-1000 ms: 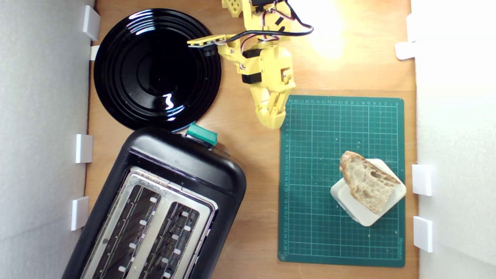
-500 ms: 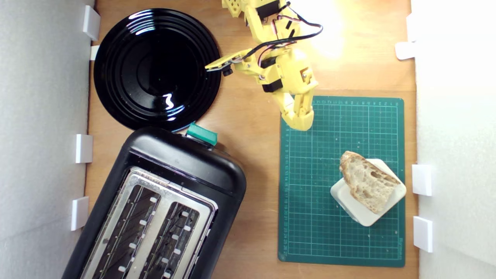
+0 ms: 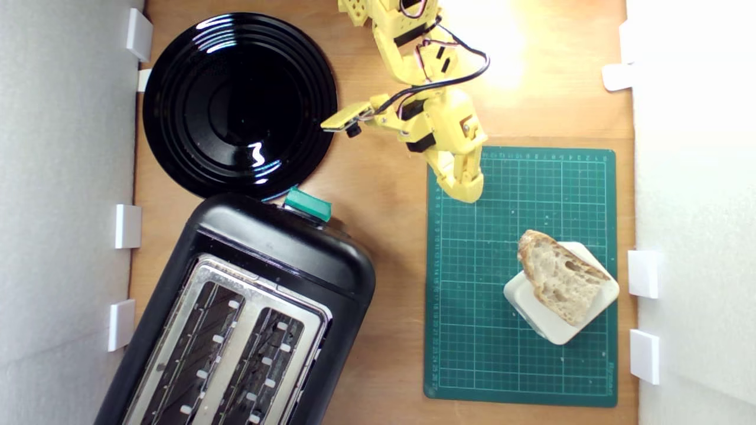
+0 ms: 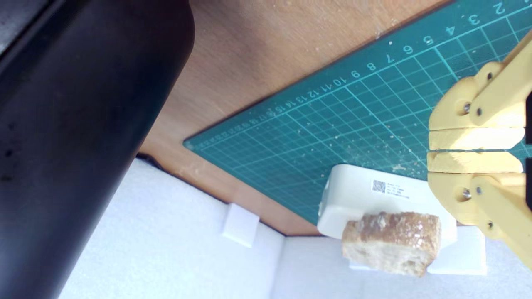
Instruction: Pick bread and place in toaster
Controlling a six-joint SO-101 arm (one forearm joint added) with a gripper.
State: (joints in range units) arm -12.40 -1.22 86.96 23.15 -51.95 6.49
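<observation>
Fingers [image 4: 474, 150] pressed together, empty, above mat [image 3: 520, 354] corner, well apart from bread [image 3: 560, 277] lying on white block [image 3: 552, 330]. Toaster [image 3: 248, 307] at exterior view's left.

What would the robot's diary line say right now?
gripper: shut, empty, over green mat | bread: on white block | toaster: slots empty
</observation>
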